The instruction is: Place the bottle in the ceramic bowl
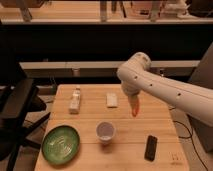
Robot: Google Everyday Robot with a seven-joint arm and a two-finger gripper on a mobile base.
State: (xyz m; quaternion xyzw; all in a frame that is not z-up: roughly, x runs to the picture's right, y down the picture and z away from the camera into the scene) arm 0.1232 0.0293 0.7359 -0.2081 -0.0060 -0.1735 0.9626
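The bottle [75,101] is small and pale with a whitish cap, and it lies on the far left part of the wooden table [125,122]. The green ceramic bowl [60,144] sits at the table's front left corner, with light swirls inside and nothing in it. My gripper [134,107] hangs pointing down over the table's right of centre. It is well to the right of the bottle, just right of a white packet, and holds nothing that I can see.
A flat white packet [112,100] lies at the table's far middle. A white cup [105,131] stands in front of it. A black device [150,147] lies at the front right. A black office chair [15,107] stands left of the table, and a dark shelf runs behind it.
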